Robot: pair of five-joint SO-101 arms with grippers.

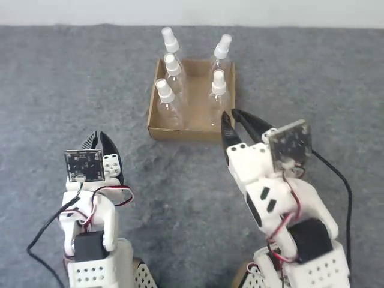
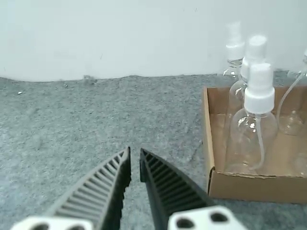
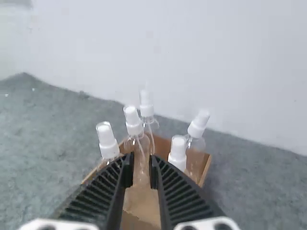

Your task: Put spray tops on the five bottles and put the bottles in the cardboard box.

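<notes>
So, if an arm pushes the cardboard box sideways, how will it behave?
Probably light: the cardboard box is shallow, thin-walled, and the bottles look clear and empty. It likely drags on the rough grey carpet. The tall narrow bottles might wobble or tip.

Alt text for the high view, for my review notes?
Five clear bottles with white spray tops stand upright in a cardboard box on a grey carpeted table. The right gripper hovers at the box's near right corner; the left gripper sits apart, nearer its base.
</notes>
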